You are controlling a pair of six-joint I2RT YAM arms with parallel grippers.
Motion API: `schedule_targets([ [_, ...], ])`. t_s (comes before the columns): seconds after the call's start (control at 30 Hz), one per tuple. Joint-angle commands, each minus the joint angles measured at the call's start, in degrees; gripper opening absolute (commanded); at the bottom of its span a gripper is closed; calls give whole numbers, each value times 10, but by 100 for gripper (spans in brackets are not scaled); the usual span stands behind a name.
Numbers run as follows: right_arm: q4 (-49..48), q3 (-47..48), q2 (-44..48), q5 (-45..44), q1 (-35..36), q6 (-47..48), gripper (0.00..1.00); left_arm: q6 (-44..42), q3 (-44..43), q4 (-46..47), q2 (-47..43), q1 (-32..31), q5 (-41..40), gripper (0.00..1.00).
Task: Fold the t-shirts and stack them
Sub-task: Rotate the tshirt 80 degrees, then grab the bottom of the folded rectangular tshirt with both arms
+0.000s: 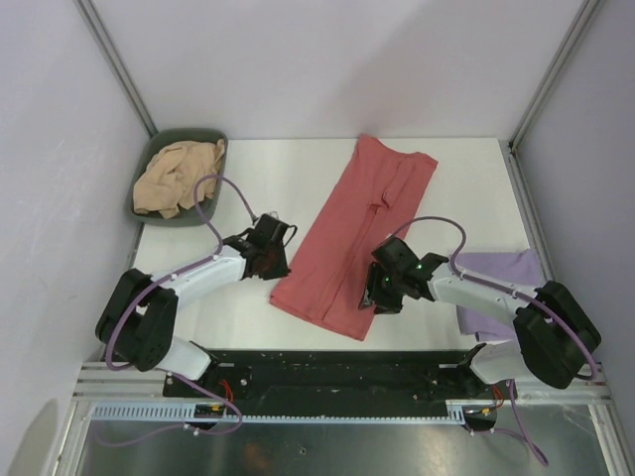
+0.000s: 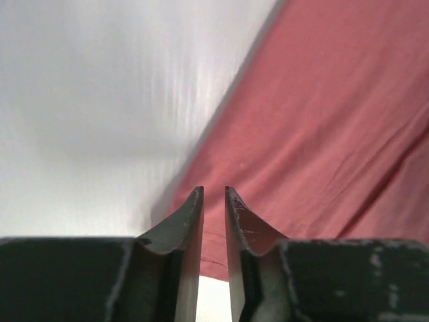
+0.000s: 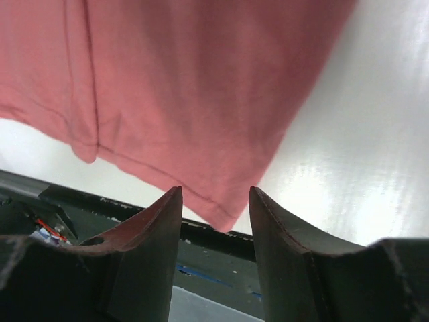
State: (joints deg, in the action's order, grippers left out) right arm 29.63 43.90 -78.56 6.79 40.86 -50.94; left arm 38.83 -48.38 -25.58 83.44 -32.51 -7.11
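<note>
Right gripper (image 3: 214, 194): jaws half apart, empty, at near hem corner of salmon-red tee (image 1: 357, 228), folded lengthwise mid-tabletop. Left gripper (image 2: 213, 191): narrow gap, empty, at its left edge. Likely next: pinch hem, fold crosswise. Lavender tee (image 1: 506, 268) near-right edge; tan tee (image 1: 174, 178) in far-left bin (image 1: 164, 139).

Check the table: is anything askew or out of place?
The red shirt lies diagonally across the table, its near corner close to the front edge. The tan shirt sits bunched and unfolded in the bin. Nothing looks spilled or damaged.
</note>
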Motion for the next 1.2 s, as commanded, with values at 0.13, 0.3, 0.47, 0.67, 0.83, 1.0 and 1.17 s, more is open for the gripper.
schedule_targets([
  [0.13,-42,-25,-6,-6,59,-53,49,27,65,38,-32,7,-18,18],
  [0.3,-28,-38,6,-4,71,-57,49,33,92,40,-40,7,-17,15],
  [0.47,-14,-49,26,-1,76,-60,49,33,103,40,-67,8,-20,15],
  [0.67,-20,-56,21,5,98,-80,49,21,85,38,-94,8,-9,27],
  [0.83,-31,-57,8,6,110,-96,49,14,70,32,-105,11,-2,30],
  [1.0,-38,-58,-9,7,112,-98,45,5,65,26,-108,16,-3,30],
  [1.17,-41,-58,-20,-2,107,-95,31,-6,68,19,-110,27,-9,31],
])
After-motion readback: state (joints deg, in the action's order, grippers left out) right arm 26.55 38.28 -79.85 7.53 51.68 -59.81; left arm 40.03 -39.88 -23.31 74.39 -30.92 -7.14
